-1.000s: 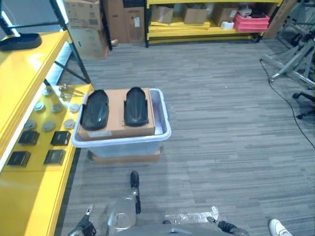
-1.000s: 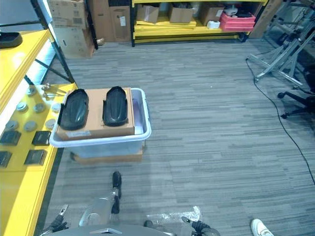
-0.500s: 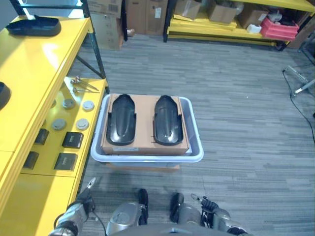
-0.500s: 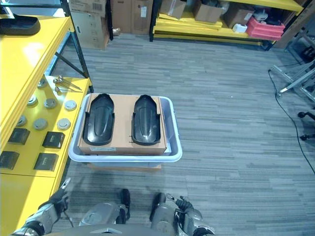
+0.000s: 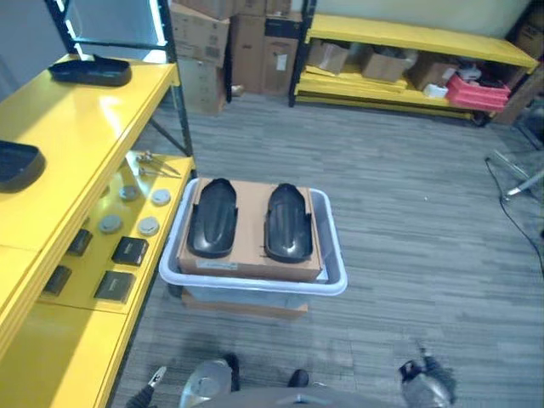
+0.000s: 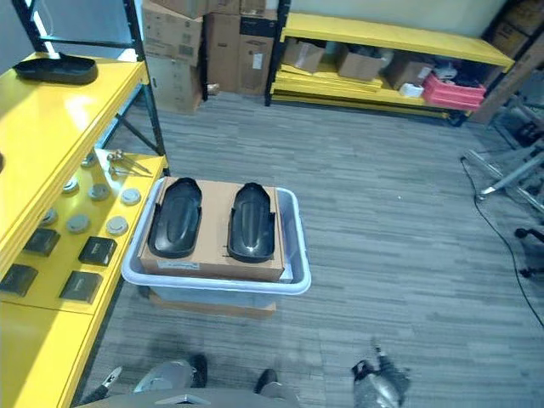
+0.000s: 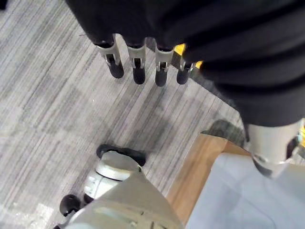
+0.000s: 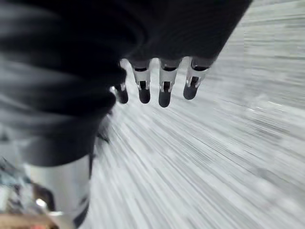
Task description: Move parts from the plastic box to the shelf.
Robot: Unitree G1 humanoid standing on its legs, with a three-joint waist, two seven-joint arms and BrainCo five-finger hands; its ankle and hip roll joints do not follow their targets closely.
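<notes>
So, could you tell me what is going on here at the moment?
The robot stands before a plastic box holding a cardboard box with two black parts lying side by side on it. Neither part is picked up yet. Both hands hang low and hold nothing: the left hand and the right hand have straight fingers. The yellow shelf beside the box already carries similar black parts.

Two black parts lay side by side in plastic box (image 5: 336, 255): left part (image 5: 212, 218), right part (image 5: 287, 222). Both long, rounded, shiny (like little shells), hollow sides up, not touching. Both rested flat on brown cardboard box (image 5: 251, 259) inside plastic box. Box pale, see-through, sat on cardboard just beside yellow shelf (image 5: 59, 153). Two more dark parts (image 5: 89, 70) sat on shelf top.
</notes>
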